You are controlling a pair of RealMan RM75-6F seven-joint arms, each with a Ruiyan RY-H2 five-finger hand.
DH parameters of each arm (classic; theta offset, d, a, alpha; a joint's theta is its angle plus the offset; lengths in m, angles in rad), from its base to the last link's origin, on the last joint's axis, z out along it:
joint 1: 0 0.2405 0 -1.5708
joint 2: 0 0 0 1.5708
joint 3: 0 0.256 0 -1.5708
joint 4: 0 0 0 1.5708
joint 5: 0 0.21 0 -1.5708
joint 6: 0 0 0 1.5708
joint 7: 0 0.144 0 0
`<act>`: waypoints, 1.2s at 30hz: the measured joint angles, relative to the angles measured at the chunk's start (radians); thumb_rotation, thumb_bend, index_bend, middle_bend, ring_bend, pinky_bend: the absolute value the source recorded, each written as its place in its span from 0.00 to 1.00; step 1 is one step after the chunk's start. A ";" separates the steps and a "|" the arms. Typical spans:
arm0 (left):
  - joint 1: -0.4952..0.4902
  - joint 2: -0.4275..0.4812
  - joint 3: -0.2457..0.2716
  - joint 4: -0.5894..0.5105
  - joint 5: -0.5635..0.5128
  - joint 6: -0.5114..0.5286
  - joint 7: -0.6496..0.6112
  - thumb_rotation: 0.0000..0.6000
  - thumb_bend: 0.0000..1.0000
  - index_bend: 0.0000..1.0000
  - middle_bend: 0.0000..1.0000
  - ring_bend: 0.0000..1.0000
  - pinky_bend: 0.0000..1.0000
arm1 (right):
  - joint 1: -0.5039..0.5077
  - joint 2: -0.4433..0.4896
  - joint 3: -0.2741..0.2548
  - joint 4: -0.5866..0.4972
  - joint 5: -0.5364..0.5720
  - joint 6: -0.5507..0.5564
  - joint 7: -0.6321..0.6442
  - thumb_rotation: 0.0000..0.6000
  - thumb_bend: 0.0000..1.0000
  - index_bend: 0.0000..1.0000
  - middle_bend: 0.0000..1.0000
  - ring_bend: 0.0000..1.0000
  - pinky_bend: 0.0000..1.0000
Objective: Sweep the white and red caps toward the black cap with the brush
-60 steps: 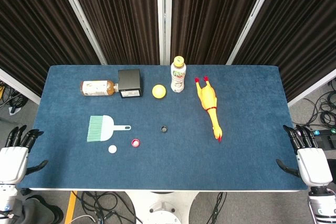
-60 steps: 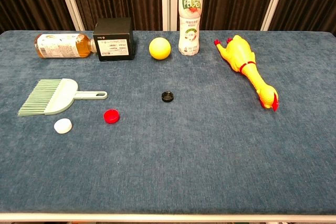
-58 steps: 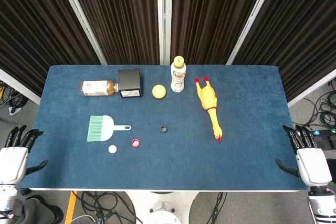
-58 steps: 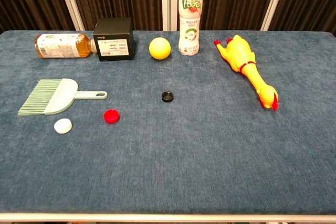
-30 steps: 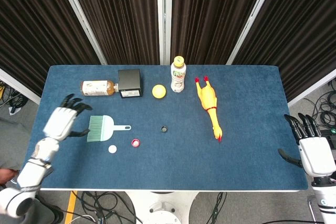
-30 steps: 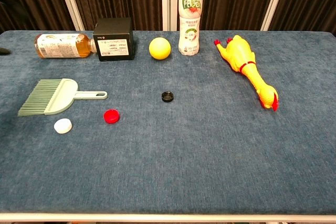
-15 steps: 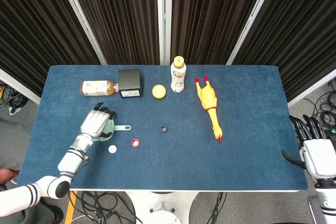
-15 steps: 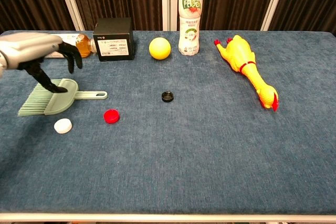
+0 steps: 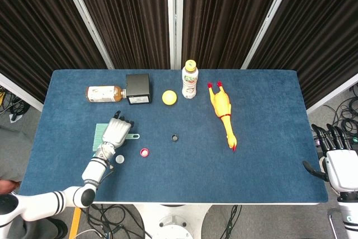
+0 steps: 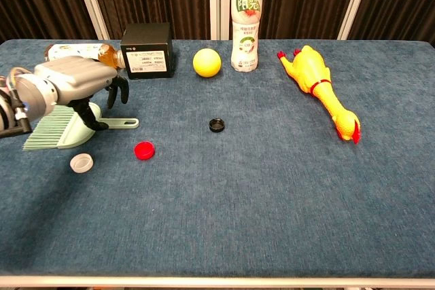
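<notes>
Above the brush [image 10: 58,130], left hand [image 10: 81,79] hovers open.

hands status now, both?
Left hand: open, fingers spread over the brush, no grasp yet.
Right hand: open, holding nothing.

Head view high overhead, chest view low and near; same blue table [image 9: 268,116].
</notes>
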 measured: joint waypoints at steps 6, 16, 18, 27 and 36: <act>-0.023 -0.017 0.011 0.014 -0.023 -0.001 0.023 1.00 0.26 0.34 0.44 0.27 0.12 | -0.004 -0.005 0.002 0.008 0.010 0.003 0.004 1.00 0.09 0.00 0.15 0.00 0.06; -0.037 -0.037 0.041 0.057 -0.025 -0.014 0.026 1.00 0.28 0.35 0.44 0.27 0.12 | -0.003 -0.016 0.005 0.021 0.021 -0.005 0.012 1.00 0.09 0.00 0.16 0.00 0.06; -0.037 -0.040 0.046 0.067 -0.023 -0.015 0.021 1.00 0.30 0.36 0.44 0.28 0.12 | -0.001 -0.019 0.007 0.024 0.025 -0.010 0.014 1.00 0.09 0.00 0.16 0.00 0.06; -0.042 -0.052 0.063 0.089 -0.002 -0.016 0.008 1.00 0.30 0.38 0.47 0.31 0.12 | 0.007 -0.031 0.012 0.036 0.035 -0.024 0.019 1.00 0.09 0.00 0.16 0.00 0.06; -0.042 -0.063 0.075 0.109 0.021 -0.014 -0.004 1.00 0.32 0.46 0.53 0.36 0.12 | 0.006 -0.037 0.014 0.040 0.046 -0.028 0.022 1.00 0.09 0.00 0.16 0.00 0.06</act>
